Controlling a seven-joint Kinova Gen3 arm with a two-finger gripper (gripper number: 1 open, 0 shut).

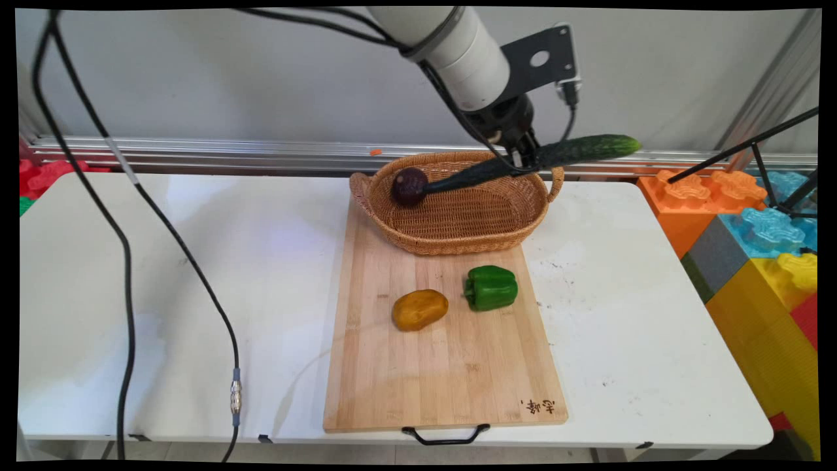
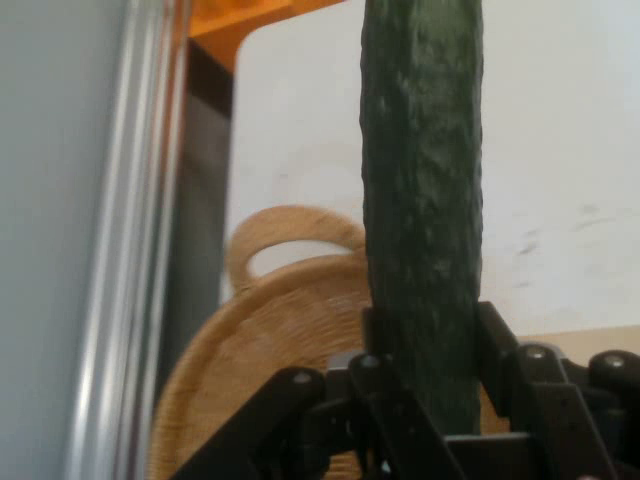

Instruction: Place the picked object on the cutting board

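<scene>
My black gripper [image 1: 523, 157] hangs over the back right part of a woven basket [image 1: 458, 226], shut on a long dark green cucumber [image 1: 562, 154]. The cucumber lies tilted, its right end sticking out past the basket's right handle and its left end pointing down into the basket toward a dark purple round fruit [image 1: 409, 186] inside. In the hand view the cucumber [image 2: 422, 200] rises between the fingers [image 2: 495, 335], with the basket's handle [image 2: 290, 235] behind it.
The basket stands on the far end of a wooden cutting board [image 1: 444, 366]. A yellow-orange potato [image 1: 420, 309] and a green bell pepper [image 1: 491, 287] lie mid-board. Coloured foam blocks [image 1: 758, 235] are stacked at the right. Black cables [image 1: 124, 261] hang at the left.
</scene>
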